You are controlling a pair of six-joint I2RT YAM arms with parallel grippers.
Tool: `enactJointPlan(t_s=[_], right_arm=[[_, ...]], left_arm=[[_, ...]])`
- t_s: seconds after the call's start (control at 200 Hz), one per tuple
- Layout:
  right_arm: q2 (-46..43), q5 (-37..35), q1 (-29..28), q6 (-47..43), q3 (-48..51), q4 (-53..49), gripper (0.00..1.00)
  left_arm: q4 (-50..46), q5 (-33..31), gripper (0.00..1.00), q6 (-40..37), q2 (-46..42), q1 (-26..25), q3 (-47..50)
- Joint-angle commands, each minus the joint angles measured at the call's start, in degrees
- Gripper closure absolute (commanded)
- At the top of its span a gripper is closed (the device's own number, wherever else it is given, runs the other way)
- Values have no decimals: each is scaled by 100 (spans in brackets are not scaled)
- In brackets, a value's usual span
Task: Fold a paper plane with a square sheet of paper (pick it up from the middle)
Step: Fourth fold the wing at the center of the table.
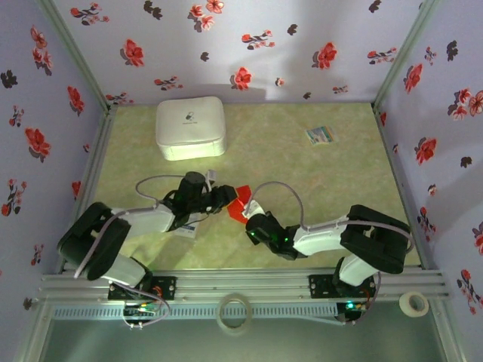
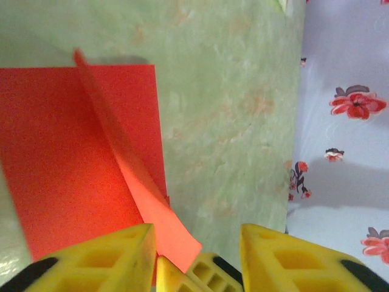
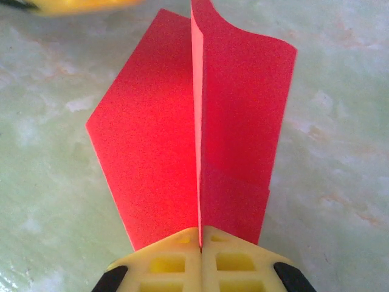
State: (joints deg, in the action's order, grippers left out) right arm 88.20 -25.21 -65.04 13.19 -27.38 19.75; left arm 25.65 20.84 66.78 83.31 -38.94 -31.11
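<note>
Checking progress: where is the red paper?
Top view: the red paper lies mid-table between the left end effector and the right end effector, which pinches it.

The top external view is lit from above: a bright patch is thrown on the back wall (image 1: 219,41) and a pale sheen on the table (image 1: 317,181), soft shadows are cast beneath the arms (image 1: 143,220), and detail is slightly soft. In the left wrist view a thin shadow is cast along the far edge of the sheet of paper (image 2: 55,152). In the right wrist view the sheet is evenly lit and sharp, while a yellow shape (image 3: 79,5) at the top edge is blurred.
</note>
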Motion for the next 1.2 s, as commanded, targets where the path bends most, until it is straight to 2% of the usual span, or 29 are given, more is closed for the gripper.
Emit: enactJointPlan(t_s=[0.0, 0.195, 0.525, 0.855, 1.005, 1.195], right_arm=[[49, 575, 211, 339, 32, 205, 95], [70, 1541, 602, 593, 34, 286, 95], [155, 2840, 1187, 1354, 132, 561, 95], [525, 4206, 1822, 2349, 13, 878, 95], [567, 4449, 2006, 2695, 178, 1402, 96], [569, 4519, 2132, 2855, 241, 1446, 96]], left_arm=[[-815, -530, 55, -360, -430, 44, -35], [-1122, -719, 52, -432, -741, 68, 13], [-1086, -665, 54, -429, -616, 69, -9], [-895, -454, 67, -402, -235, 64, -95], [-888, -303, 73, -456, 46, 53, -266], [-973, -162, 84, -438, 573, -20, -589]])
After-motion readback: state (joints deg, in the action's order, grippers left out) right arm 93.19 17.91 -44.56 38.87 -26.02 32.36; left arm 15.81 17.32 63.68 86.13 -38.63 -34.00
